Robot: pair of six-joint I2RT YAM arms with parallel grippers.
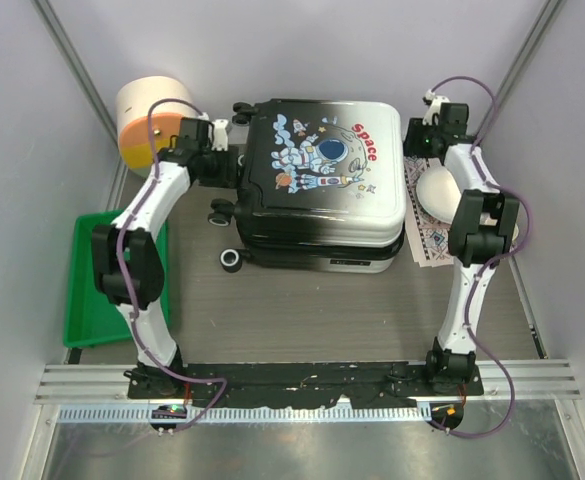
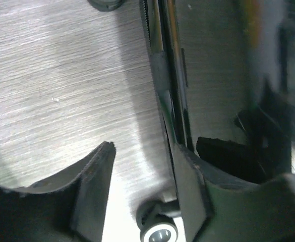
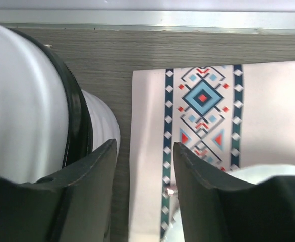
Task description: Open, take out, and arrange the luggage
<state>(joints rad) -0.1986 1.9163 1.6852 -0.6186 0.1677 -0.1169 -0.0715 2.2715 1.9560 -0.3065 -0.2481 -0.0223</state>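
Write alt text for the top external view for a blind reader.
A closed hard-shell suitcase with an astronaut "Space" print lies flat mid-table, the left gripper at its wheeled left side and the right gripper at its far right corner. A green tray, a cream-and-orange cylinder and a patterned mat flank it.

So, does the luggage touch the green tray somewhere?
Apart. The top external view shows bare table between the green tray and the luggage, wheels included.
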